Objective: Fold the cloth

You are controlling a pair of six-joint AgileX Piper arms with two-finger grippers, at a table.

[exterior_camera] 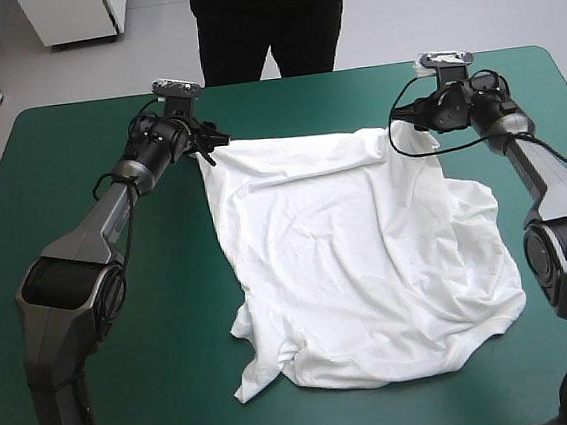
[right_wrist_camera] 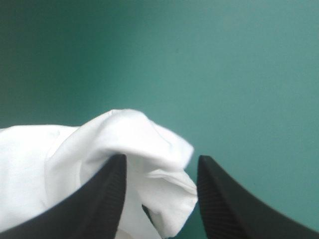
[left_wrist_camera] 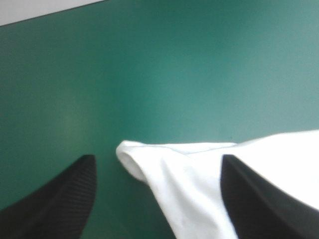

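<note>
The white T-shirt (exterior_camera: pixel 359 265) lies spread, with wrinkles, on the teal-green cover (exterior_camera: pixel 76 142) of the table. Its straight far edge runs between the two arms, and its near end is bunched and rumpled close to the table's near edge.

From above, the left gripper (exterior_camera: pixel 207 147) sits at the shirt's far left corner and the right gripper (exterior_camera: pixel 408 125) at its far right corner. That view is too dark and small to show how the fingers stand.

The left wrist view does show it. The left gripper's black fingers (left_wrist_camera: pixel 65 199) stand wide apart. A rolled corner of the shirt lies flat on the cover between them, nearer one finger, with bare cover by the other.

In the right wrist view the right gripper's fingers (right_wrist_camera: pixel 99 199) also stand apart, though the gap is narrower. A puffed-up fold of the shirt rises between and ahead of them, touching one finger and clear of the other. Neither gripper is clamped on the fabric.

Only the high view shows the whole shirt. Each wrist view shows just one corner and the cover beyond it.
</note>
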